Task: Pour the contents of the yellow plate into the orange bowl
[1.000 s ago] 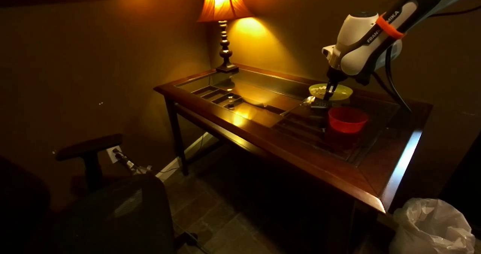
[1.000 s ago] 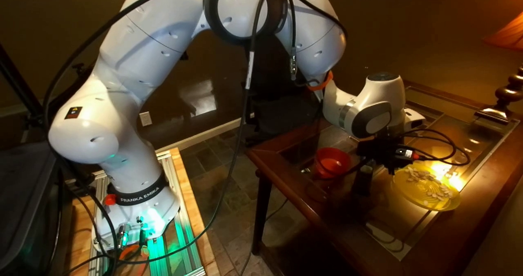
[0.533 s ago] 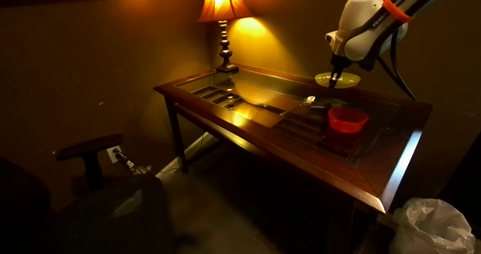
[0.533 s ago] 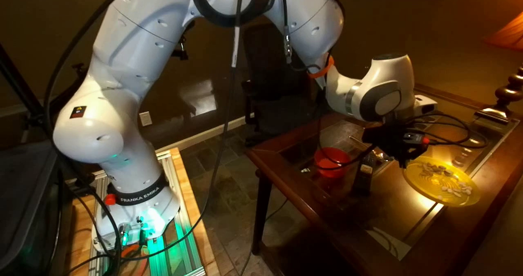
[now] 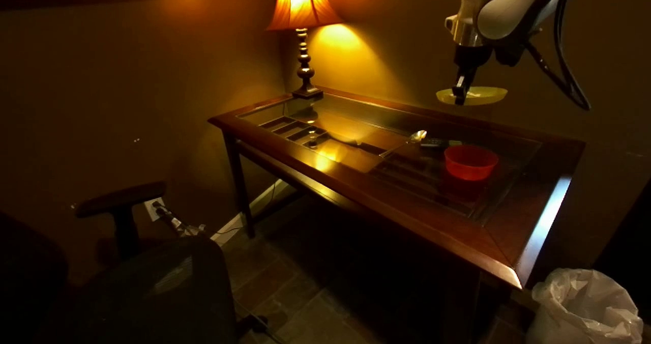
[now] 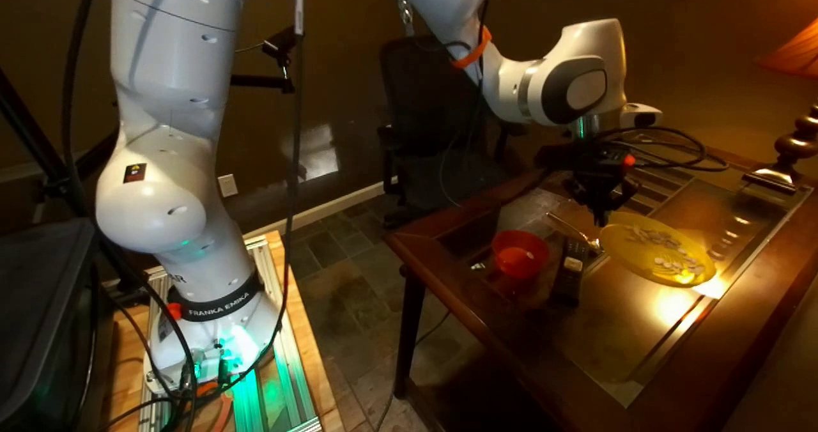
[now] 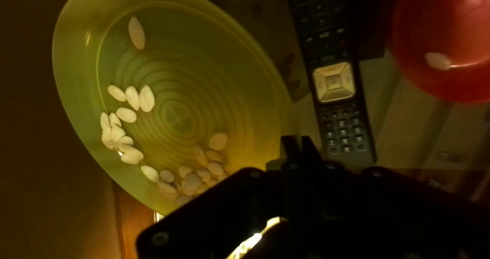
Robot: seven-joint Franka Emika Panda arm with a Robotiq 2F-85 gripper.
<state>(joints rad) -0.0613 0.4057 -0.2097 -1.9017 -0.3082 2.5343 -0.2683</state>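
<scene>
The tool (image 7: 295, 144) is pinching the rim of the yellow plate (image 7: 218, 71), at approx. the 3-to-4 o'clock side of it, as the wrist view shows. In an exterior view this plate is in the air, above the tabletop (image 5: 526, 196). On the plate there are many pale oval seeds (image 7: 147, 98): most lie in an arc from approx. 4 to 10 o'clock, and a single one rests apart, at 11 o'clock. The orange bowl (image 7: 425, 29) stands on the tabletop, at 2 o'clock from the tool, w/ one seed-like pc. (image 7: 438, 61) inside. B/w plate and bowl lies a remote control (image 7: 333, 81), at 1 o'clock from the tool. In an exterior view, a spoon (image 5: 418, 136) lies near the remote control, at 10 o'clock from the bowl. A lit table lamp (image 5: 305, 18) stands at approx. the 10-to-11 o'clock corner of the tabletop.
</scene>
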